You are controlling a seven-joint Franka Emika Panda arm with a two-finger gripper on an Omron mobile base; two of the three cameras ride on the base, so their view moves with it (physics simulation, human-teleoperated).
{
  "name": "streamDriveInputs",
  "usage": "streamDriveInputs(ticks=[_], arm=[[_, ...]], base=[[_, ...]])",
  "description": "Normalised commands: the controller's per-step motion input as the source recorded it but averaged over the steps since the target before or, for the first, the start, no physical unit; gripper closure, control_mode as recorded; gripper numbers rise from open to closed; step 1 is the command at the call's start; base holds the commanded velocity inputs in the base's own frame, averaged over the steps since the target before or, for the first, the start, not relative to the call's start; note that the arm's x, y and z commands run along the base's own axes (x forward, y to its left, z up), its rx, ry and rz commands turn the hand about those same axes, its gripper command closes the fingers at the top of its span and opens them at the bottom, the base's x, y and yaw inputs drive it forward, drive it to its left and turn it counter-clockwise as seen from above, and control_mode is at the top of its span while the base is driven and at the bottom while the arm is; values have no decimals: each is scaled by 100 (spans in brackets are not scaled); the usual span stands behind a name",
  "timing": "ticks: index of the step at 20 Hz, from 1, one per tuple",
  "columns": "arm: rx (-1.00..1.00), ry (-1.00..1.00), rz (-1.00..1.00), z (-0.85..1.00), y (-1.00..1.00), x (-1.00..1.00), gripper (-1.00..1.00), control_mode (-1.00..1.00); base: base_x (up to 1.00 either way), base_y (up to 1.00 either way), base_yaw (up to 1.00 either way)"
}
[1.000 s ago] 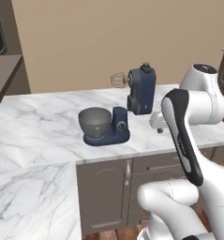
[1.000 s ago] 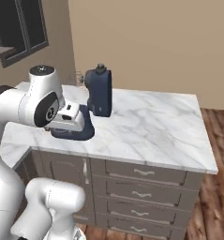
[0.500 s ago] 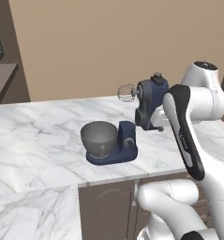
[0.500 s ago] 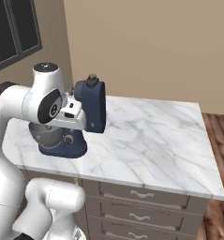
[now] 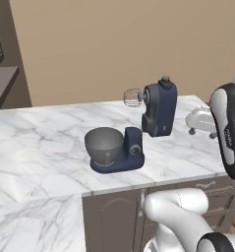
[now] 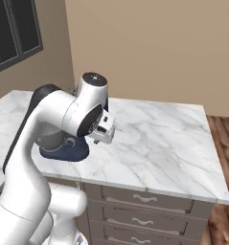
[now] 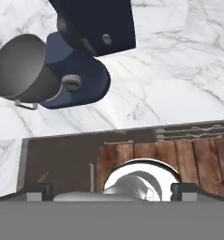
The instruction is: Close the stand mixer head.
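Observation:
The stand mixer head (image 5: 160, 109) is a navy-blue block tilted up and back on its hinge. Its wire whisk (image 5: 132, 97) sticks out to the left, well above the grey bowl (image 5: 104, 144) on the blue base (image 5: 130, 153). My gripper (image 5: 201, 126) hangs to the right of the head, apart from it. In the hand view the head (image 7: 97, 22), bowl (image 7: 19, 67) and base (image 7: 80, 82) lie at the top left. My gripper (image 7: 112, 190) is open there, with its fingertips (image 7: 38, 190) far apart and nothing between them. In the right base view my arm hides most of the mixer.
The mixer stands on a white marble counter (image 5: 40, 142) against a tan wall. Grey drawers (image 6: 144, 198) run under the front edge, with wooden floor (image 6: 223, 143) to the right. A dark window (image 6: 20, 33) is at the left.
The whole picture has shifted in both base views, so the camera has moved with the base. The mixer head stays tilted up and the gripper stays open.

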Motion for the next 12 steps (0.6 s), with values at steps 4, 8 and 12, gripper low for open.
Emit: streamDriveInputs(ticks=[4, 8, 12], arm=[[23, -4, 1, 1, -97, 22, -100, -100], [9, -23, 7, 3, -65, 47, -100, -100], [0, -42, -2, 0, -15, 80, -100, -100]], base=[[0, 0, 0], [0, 0, 0], [0, 0, 0]])
